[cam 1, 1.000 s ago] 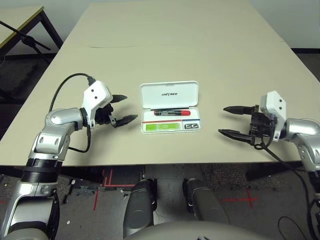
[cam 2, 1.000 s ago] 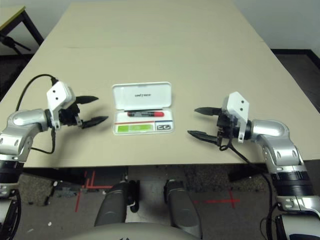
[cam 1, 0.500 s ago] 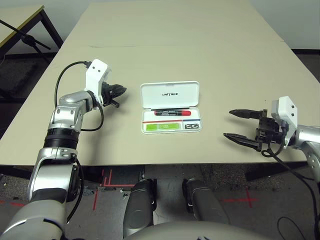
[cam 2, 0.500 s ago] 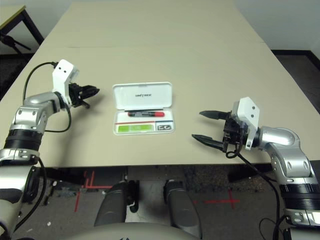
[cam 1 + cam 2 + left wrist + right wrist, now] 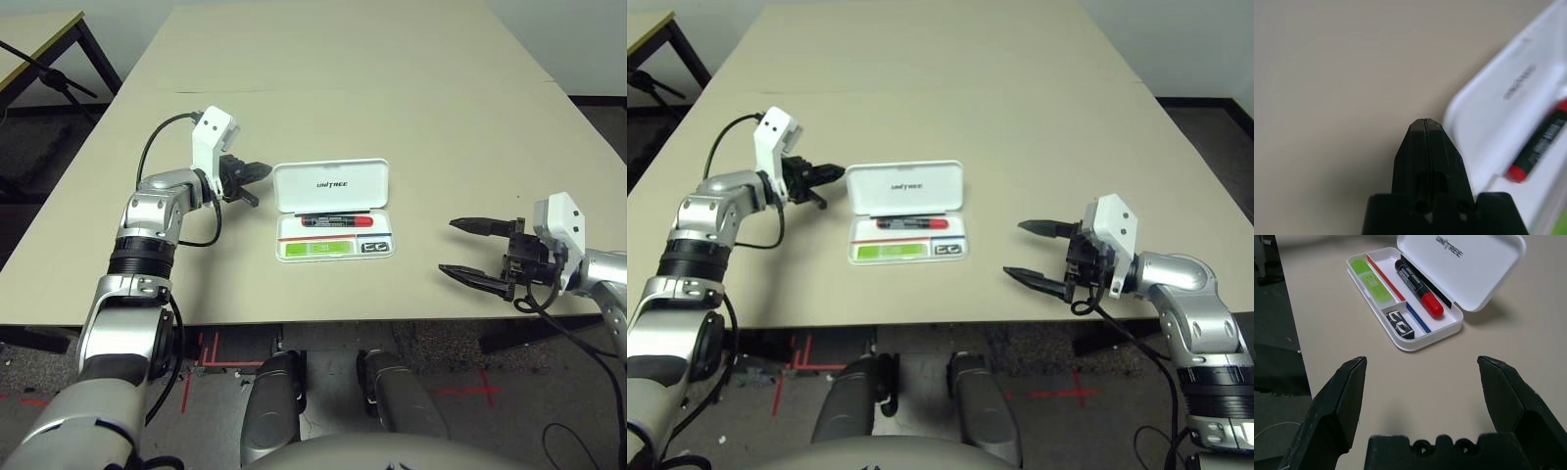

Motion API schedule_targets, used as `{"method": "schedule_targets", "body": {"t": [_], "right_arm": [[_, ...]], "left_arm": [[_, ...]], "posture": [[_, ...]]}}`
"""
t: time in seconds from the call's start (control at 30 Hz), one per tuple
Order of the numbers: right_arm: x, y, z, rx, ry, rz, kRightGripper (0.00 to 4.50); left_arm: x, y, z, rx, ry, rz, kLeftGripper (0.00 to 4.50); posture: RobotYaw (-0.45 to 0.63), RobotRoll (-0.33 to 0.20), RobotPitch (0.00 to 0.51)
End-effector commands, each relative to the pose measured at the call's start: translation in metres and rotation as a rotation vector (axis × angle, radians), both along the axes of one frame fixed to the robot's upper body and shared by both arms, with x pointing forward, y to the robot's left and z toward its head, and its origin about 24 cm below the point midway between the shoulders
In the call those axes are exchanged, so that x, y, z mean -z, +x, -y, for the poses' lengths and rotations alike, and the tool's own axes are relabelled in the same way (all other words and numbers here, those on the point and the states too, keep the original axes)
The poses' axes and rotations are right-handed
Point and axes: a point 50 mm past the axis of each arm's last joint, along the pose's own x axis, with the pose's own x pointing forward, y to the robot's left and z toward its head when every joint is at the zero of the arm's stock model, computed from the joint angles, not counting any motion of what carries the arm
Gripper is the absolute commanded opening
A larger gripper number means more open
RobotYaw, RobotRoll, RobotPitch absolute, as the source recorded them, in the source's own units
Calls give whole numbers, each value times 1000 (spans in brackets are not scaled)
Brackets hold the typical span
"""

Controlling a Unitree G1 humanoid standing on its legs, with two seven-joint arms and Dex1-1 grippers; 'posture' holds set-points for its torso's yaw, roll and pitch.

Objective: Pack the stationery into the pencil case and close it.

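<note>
With all three pieces inside, I've pinched the left gripper (image 5: 257, 173) empty beside the case (image 5: 333, 208) lid, to nudge it. Right gripper (image 5: 477, 251) waits wide

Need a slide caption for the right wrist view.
Open right claw faces the open pencil case, with highlighter, marker and small dark piece inside.
</note>
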Motion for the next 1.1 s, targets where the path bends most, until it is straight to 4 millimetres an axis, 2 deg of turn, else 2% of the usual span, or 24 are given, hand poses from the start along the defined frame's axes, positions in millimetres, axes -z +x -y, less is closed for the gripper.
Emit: {"method": "schedule_targets", "body": {"t": [0.03, 0.47, 0.83, 1.1], "right_arm": [[-1, 1, 2, 5, 0, 7, 4500], [0, 7, 1, 0, -14, 11, 4500], [-1, 9, -2, -21, -25, 5, 4500], [3, 5, -6, -57, -49, -38, 4500]], "left_arm": [[0, -13, 7, 110, -1, -13, 30], [7, -51, 7, 396, 69, -48, 30], [23, -65, 22, 487, 129, -65, 30], [36, -63, 26, 473, 202, -92, 30]], "posture": [[-119, 0, 135], [-107, 0, 135], [-108, 0, 134], [-114, 0, 139]]}}
